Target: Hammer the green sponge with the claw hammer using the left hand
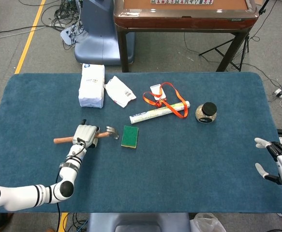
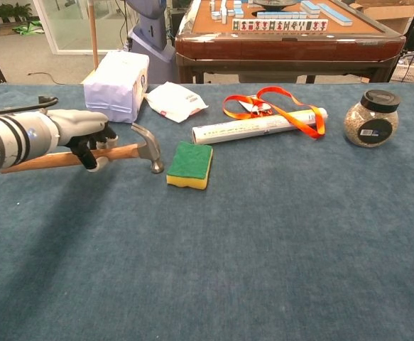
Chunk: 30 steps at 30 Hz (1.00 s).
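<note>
My left hand (image 1: pixel 84 135) (image 2: pixel 86 135) grips the wooden handle of the claw hammer (image 1: pixel 106 133) (image 2: pixel 139 147). The hammer rests on the cloth, its steel head pointing down just left of the green sponge (image 1: pixel 129 136) (image 2: pixel 189 165). The sponge, green on top and yellow below, lies flat on the blue table (image 1: pixel 189 159) and the hammer head does not touch it. My right hand (image 1: pixel 278 162) hovers at the table's right edge with fingers spread and nothing in it; the chest view does not show it.
A white paper pack (image 1: pixel 92 85) and a white pouch (image 1: pixel 120 91) lie behind the hammer. Behind the sponge are a rolled tube (image 1: pixel 158 112) with an orange lanyard (image 1: pixel 163 99) and a black-lidded jar (image 1: pixel 206 112). A wooden table (image 1: pixel 184 14) stands beyond.
</note>
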Each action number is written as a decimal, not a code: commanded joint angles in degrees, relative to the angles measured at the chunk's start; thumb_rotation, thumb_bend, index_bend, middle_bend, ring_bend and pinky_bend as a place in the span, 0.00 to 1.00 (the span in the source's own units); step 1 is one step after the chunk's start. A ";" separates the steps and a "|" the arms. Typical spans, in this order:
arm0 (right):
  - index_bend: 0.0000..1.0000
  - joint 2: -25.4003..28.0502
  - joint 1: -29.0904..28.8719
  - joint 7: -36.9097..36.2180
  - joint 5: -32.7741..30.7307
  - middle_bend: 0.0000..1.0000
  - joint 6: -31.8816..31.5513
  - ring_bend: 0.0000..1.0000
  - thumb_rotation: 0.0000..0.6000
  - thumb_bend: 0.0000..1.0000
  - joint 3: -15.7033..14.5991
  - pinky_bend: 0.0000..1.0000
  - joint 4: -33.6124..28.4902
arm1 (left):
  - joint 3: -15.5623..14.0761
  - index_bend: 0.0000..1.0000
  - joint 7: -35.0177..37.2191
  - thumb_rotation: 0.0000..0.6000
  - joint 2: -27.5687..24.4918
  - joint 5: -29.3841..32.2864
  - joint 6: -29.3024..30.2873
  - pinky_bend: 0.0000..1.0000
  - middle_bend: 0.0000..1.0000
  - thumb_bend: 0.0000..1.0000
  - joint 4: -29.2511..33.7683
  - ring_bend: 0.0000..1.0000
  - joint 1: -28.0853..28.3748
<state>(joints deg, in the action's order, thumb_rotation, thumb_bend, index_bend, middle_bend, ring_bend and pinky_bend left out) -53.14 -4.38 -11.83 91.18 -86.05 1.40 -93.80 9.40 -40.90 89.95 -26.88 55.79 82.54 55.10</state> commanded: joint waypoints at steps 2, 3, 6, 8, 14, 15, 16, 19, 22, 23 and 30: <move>0.22 0.05 -0.14 0.22 0.00 0.34 0.15 0.25 1.00 0.32 0.09 0.32 -0.24 | -0.40 0.62 4.27 1.00 -1.04 -5.10 -1.67 0.03 0.62 0.56 -0.41 0.35 -1.56; 0.22 0.06 -0.19 0.29 0.00 0.34 0.21 0.25 1.00 0.32 0.11 0.32 -0.31 | -0.38 0.63 5.05 1.00 -1.21 -5.98 -1.90 0.03 0.63 0.57 -0.47 0.35 -1.79; 0.22 0.10 -0.30 0.49 -0.06 0.34 0.42 0.25 1.00 0.32 0.17 0.32 -0.55 | -0.37 0.65 7.73 1.00 -1.69 -8.65 -2.80 0.03 0.64 0.58 -0.84 0.37 -2.58; 0.22 0.16 -0.34 0.64 -0.08 0.34 0.49 0.25 1.00 0.32 0.19 0.32 -0.71 | -0.44 0.66 9.34 1.00 -1.99 -10.30 -3.37 0.03 0.65 0.58 -1.14 0.38 -3.08; 0.22 0.30 -0.39 1.10 -0.10 0.34 0.54 0.25 1.00 0.32 0.26 0.32 -1.18 | -0.19 0.69 15.26 1.00 -3.08 -15.72 -5.46 0.03 0.67 0.58 -1.65 0.41 -4.52; 0.22 0.30 -0.41 1.16 -0.08 0.34 0.54 0.25 1.00 0.32 0.29 0.32 -1.26 | -0.17 0.69 16.10 1.00 -3.22 -16.71 -5.58 0.03 0.68 0.58 -1.72 0.41 -4.73; 0.22 0.32 -0.43 1.24 -0.06 0.34 0.56 0.25 1.00 0.32 0.30 0.32 -1.34 | -0.04 0.70 17.42 1.00 -3.44 -18.12 -5.77 0.03 0.68 0.58 -1.73 0.41 -5.01; 0.22 0.42 -0.51 1.51 -0.08 0.34 0.61 0.25 1.00 0.32 0.39 0.32 -1.63 | 0.50 0.71 21.06 1.00 -4.03 -21.49 -6.14 0.03 0.70 0.58 -1.68 0.42 -5.72; 0.22 0.58 -0.53 1.90 -0.11 0.34 0.62 0.25 1.00 0.32 0.45 0.32 -2.06 | 1.02 0.72 25.61 1.00 -4.62 -26.25 -5.97 0.04 0.71 0.58 -1.95 0.44 -6.58; 0.22 0.61 -0.53 1.99 -0.11 0.34 0.61 0.25 1.00 0.32 0.46 0.32 -2.19 | 1.21 0.73 27.04 1.00 -4.68 -27.55 -5.81 0.04 0.72 0.58 -2.07 0.45 -6.85; 0.22 0.90 -0.54 2.81 -0.20 0.34 0.69 0.25 1.00 0.32 0.50 0.32 -3.10 | 1.92 0.76 38.64 1.00 -4.96 -36.63 -5.28 0.09 0.77 0.60 -3.75 0.53 -8.57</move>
<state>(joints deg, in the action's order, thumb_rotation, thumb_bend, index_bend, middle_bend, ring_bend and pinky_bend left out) -52.26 -4.92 -9.04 90.99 -85.35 1.89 -96.88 10.92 -5.99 85.27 -60.23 50.28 79.67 47.45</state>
